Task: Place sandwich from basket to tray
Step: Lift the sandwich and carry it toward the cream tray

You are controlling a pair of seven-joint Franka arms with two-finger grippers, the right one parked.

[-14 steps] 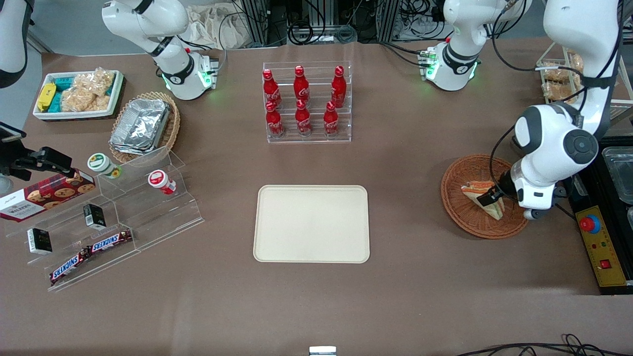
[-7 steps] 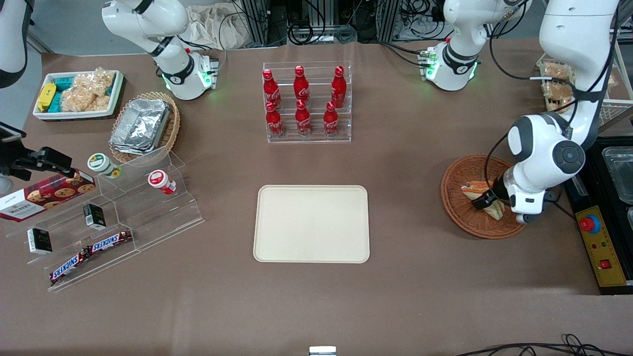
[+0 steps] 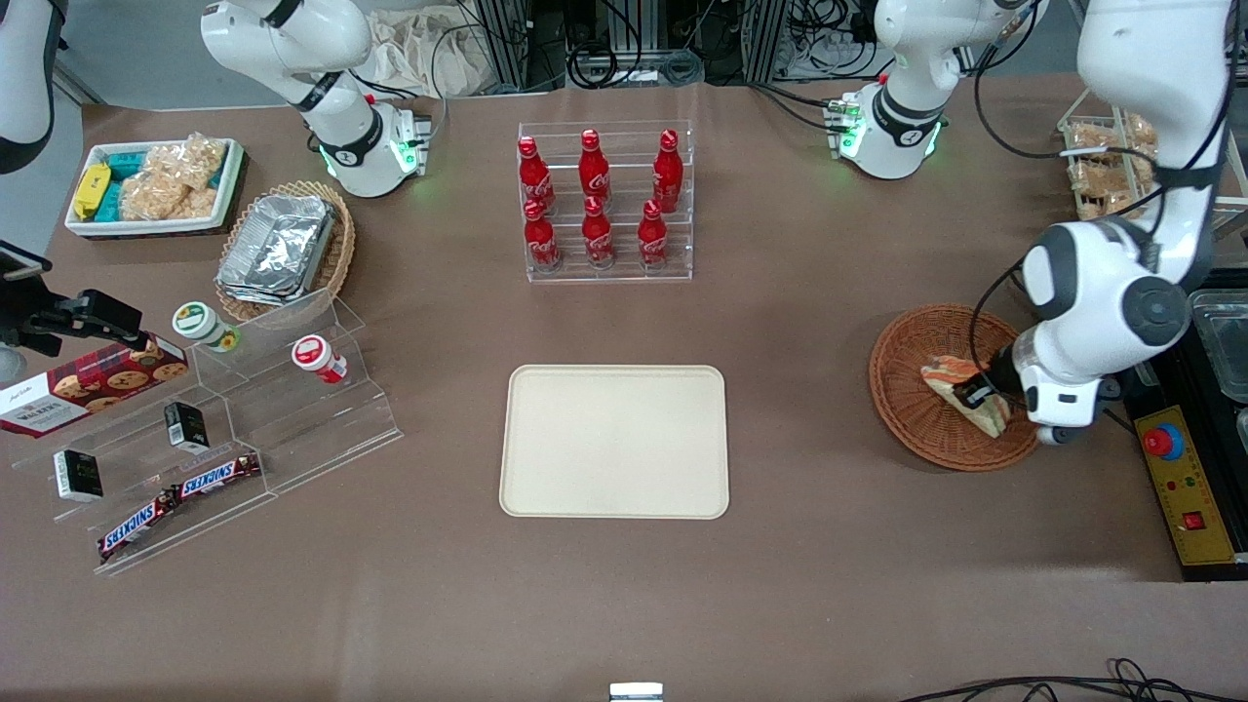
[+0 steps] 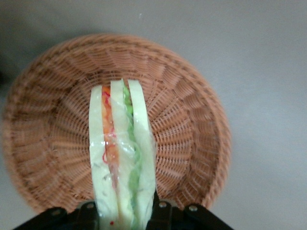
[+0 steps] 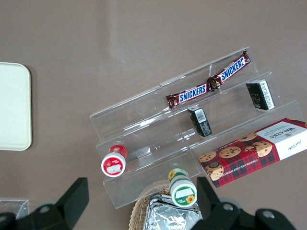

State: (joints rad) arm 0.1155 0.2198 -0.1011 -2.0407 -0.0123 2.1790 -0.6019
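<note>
**Left gripper clamped on sandwich over the basket**

Front view. The left gripper [image 3: 978, 394] is positioned over the basket [image 3: 912, 395], at the working arm's end of the table. Its fingers are closed against the sandwich [image 3: 960, 387], which lies tilted within the basket's outline, one corner pointing toward the tray [image 3: 614, 441]. Whether the sandwich touches the weave cannot be determined from this view. The tray lies flat near the table's centre, well apart from the basket, with nothing on it. A clear rack of red bottles [image 3: 597, 200] stands farther from the camera than the tray. Toward the parked arm's end of the table are a stepped acrylic stand [image 3: 283, 409], a lighter wicker basket of foil containers [image 3: 283, 249] and a white bin of snacks [image 3: 156, 185].

Left wrist view. The sandwich [image 4: 122, 158] extends from between the gripper's fingers [image 4: 160, 213], its cut edge showing three bread layers with orange and green filling, wrapped in clear film. One finger presses each outer bread face. The basket [image 4: 192, 124] lies directly beneath it.

Right wrist view. The tray's edge [image 5: 14, 108] is visible beside the acrylic stand [image 5: 144, 124], which holds two Snickers bars [image 5: 208, 81] and a cookie box [image 5: 254, 151].
</note>
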